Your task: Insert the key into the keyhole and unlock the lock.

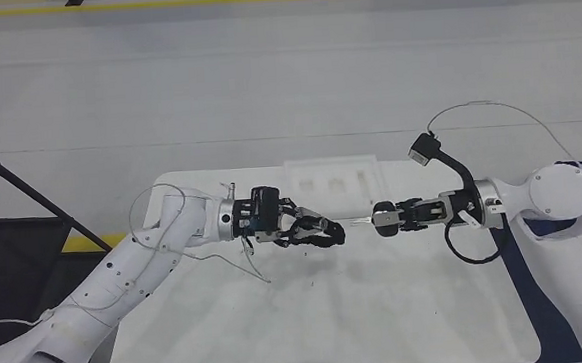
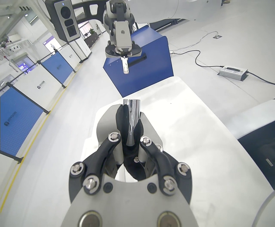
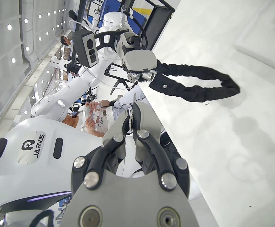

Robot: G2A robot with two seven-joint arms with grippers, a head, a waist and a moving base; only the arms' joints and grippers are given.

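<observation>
My left gripper point(image 1: 326, 229) is shut on the lock, a chrome cylinder point(image 2: 133, 114) with a black fabric-covered loop point(image 3: 204, 86). It holds the lock above the middle of the white table point(image 1: 379, 316). The keyhole face point(image 3: 131, 77) points toward my right gripper point(image 1: 374, 220). That gripper is shut on the silver key point(image 1: 358, 220), whose blade point(image 2: 125, 67) points at the cylinder. A short gap separates the key tip from the lock. In the right wrist view the key point(image 3: 134, 97) shows as a thin edge between my fingers point(image 3: 137, 116).
A clear tray point(image 1: 331, 179) lies at the table's far edge behind both grippers. A blue cabinet point(image 2: 148, 71) stands beside the table on the right arm's side. A black frame point(image 1: 12, 199) stands off the table's left end.
</observation>
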